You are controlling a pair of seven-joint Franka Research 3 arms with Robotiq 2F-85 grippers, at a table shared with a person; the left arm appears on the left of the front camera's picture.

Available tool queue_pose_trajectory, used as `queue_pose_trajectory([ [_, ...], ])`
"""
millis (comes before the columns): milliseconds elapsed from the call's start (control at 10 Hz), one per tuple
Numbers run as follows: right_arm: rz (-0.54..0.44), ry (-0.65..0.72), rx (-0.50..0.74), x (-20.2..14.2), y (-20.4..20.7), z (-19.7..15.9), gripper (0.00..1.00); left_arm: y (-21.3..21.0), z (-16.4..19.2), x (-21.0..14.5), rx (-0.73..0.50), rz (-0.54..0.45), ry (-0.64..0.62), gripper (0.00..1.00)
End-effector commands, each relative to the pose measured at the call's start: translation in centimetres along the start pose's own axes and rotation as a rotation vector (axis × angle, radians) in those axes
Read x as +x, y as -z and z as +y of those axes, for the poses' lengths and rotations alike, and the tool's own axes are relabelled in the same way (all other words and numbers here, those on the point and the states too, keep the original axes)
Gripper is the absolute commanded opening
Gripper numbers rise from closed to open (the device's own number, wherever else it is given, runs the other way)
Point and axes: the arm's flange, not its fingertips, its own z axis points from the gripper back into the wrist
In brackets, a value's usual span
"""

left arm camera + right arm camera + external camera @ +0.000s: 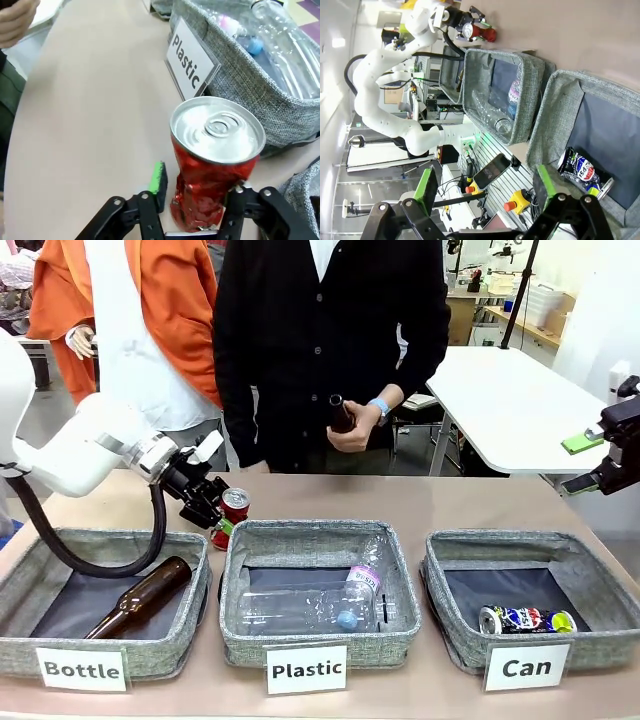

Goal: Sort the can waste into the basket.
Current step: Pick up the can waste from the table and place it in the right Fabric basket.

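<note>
A dented red can (236, 504) with a silver top sits at the table's far side, behind the gap between the two left baskets. My left gripper (221, 524) is closing on its lower body. In the left wrist view the red can (207, 175) stands between my left gripper's (197, 212) fingers, with a green pad (159, 178) beside it. The dark blue, white and silver can (525, 620) lies in the grey "Can" basket (450, 585) at the right. My right gripper (590, 462) hangs open above and behind that basket. The right wrist view shows the right gripper (485, 192) open over the Can basket (555, 115) and blue can (580, 167).
The middle "Plastic" basket (310, 640) holds a clear bottle (340, 605). The left "Bottle" basket (150, 655) holds a brown bottle (140, 597). A person at the far side holds another brown bottle (341, 416) in one hand. A white table (510, 410) stands behind.
</note>
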Motion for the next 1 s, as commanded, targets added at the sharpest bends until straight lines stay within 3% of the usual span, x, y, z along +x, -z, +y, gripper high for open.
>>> queue_pose_trajectory([
  [0, 0.006, -0.022, 0.001, -0.1, -0.3, 0.1, 1.00, -0.7, -0.1, 0.3, 0.013, -0.050, 0.029, 0.15],
  [200, 0.006, -0.022, 0.001, -0.1, -0.3, 0.1, 1.00, -3.1, -1.2, 1.1, 0.036, -0.114, 0.050, 0.00],
  [400, 0.006, -0.022, 0.001, -0.1, -0.3, 0.1, 1.00, -7.1, -3.4, 2.7, 0.098, -0.166, 0.056, 0.00],
  [600, 0.006, -0.022, 0.001, -0.1, -0.3, 0.1, 1.00, -10.5, -7.0, 4.2, 0.066, -0.211, -0.036, 0.00],
  [700, 0.006, -0.022, 0.001, -0.1, -0.3, 0.1, 1.00, -11.2, -10.2, 5.3, 0.047, -0.196, -0.083, 0.00],
  [800, 0.006, -0.022, 0.001, -0.1, -0.3, 0.1, 1.00, -10.2, -14.3, 6.6, -0.018, -0.131, -0.028, 0.00],
  [900, 0.006, -0.022, 0.001, -0.1, -0.3, 0.1, 1.00, -9.3, -19.2, 7.5, 0.071, -0.011, 0.067, 0.00],
])
